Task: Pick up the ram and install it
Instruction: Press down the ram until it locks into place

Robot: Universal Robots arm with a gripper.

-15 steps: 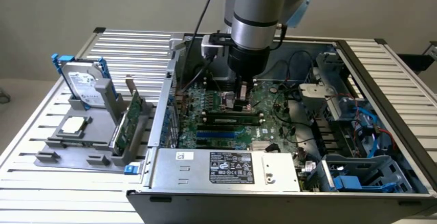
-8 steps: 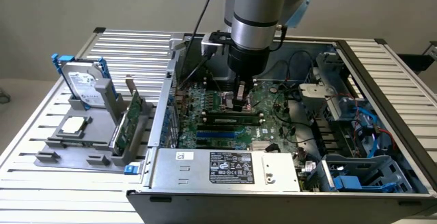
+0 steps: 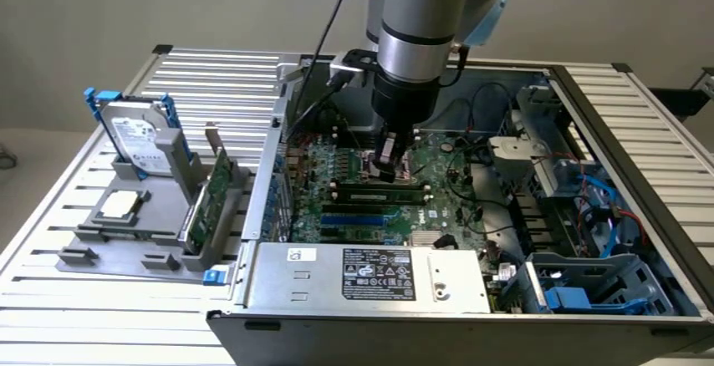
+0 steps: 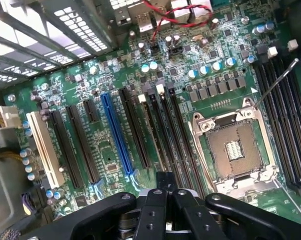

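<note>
Ram (image 3: 379,190): you will find it standing on edge in a black memory slot on the motherboard (image 3: 441,207), beyond the power supply (image 3: 369,270) and parallel to that unit's long side. It appears to be seated in the slot, though the exterior view does not let you confirm how deep it sits.
Gripper (image 3: 387,174): it hangs vertically on the arm (image 3: 415,23), directly above the middle of the ram and farther into the case than the power supply. In the wrist view the gripper (image 4: 163,181) has both fingers drawn fully together, with nothing clamped between them.
Contact: the fingertips stand at the ram's upper edge; you cannot tell whether they touch it.
Memory slots (image 4: 163,132): long and black, they run side by side between the blue slot (image 4: 117,132) and the CPU socket (image 4: 234,148).
CPU socket: open, with its pin field exposed and its lever raised.
Case (image 3: 624,132): it lies on its side with the top panel off; the power supply occupies the near edge.
Parts holder (image 3: 123,245): it stands outside the case, to the exterior view's left of the power supply.
Holder contents: a hard drive (image 3: 136,139) standing upright, a green expansion card (image 3: 210,197) on edge and a processor (image 3: 120,205) lying flat.
</note>
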